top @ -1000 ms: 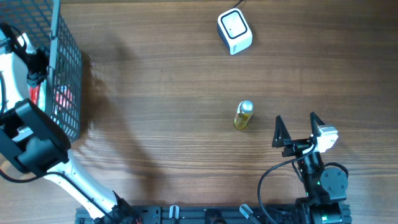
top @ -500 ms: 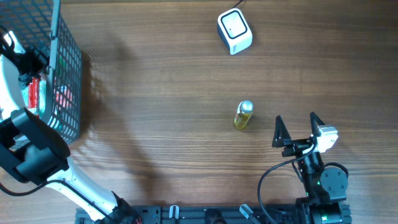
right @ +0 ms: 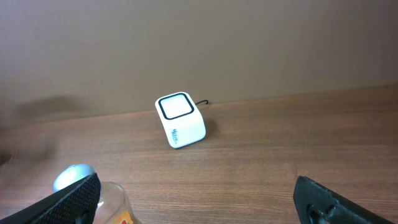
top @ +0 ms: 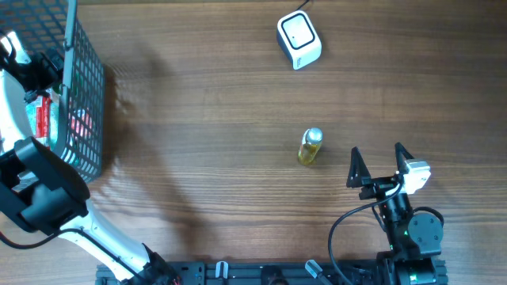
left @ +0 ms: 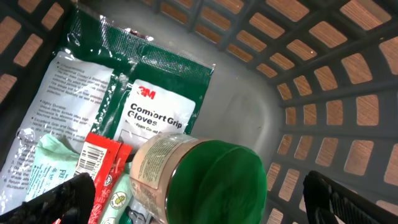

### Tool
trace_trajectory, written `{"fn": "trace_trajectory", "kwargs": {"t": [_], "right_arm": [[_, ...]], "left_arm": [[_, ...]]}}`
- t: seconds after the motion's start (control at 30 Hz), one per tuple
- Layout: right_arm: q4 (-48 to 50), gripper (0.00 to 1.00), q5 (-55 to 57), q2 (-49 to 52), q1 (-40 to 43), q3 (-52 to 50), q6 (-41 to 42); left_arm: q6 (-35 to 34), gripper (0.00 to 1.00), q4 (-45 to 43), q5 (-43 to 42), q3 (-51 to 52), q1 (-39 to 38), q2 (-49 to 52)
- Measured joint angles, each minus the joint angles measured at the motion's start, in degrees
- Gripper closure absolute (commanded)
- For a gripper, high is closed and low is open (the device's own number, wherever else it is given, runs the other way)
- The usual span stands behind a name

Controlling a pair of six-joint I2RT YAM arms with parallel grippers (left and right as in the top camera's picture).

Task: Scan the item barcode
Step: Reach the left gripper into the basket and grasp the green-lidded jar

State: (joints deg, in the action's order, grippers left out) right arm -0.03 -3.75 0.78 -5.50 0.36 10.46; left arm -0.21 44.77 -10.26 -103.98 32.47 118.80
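since its jaws stand wide apart above the clutter in the dark mesh basket [left: 323, 74], the left gripper [left: 199, 202] looks set to pick from it. it holds nothing and straddles a green-lidded round jar [left: 211, 177]. the right gripper [top: 377, 149] waits fully spread and empty near the small yellow bottle with a silver cap [top: 310, 146], which stands on the wooden table [top: 198, 119] between it and the white cube scanner [top: 299, 39]. against 1 second ago, the left gripper has shifted further along the basket; the bottle, the scanner and the right gripper are unmoved.

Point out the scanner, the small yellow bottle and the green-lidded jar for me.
scanner [top: 299, 37], overhead view, white top face.
small yellow bottle [top: 307, 151], overhead view, mid body.
green-lidded jar [left: 217, 180], left wrist view, green lid.
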Motion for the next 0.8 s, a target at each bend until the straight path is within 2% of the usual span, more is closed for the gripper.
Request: {"fn": "trace_trajectory", "kwargs": {"t": [0.43, 0.8], "right_arm": [[0.0, 0.00, 0.0, 0.0, 0.0, 0.0, 0.0], [0.0, 0.00, 0.0, 0.0, 0.0, 0.0, 0.0]], "left_arm": [[0.6, 0.00, -0.5, 9.2, 0.0, -4.3, 0.0], [0.6, 0.00, -0.4, 11.3, 0.0, -4.3, 3.8]]}}
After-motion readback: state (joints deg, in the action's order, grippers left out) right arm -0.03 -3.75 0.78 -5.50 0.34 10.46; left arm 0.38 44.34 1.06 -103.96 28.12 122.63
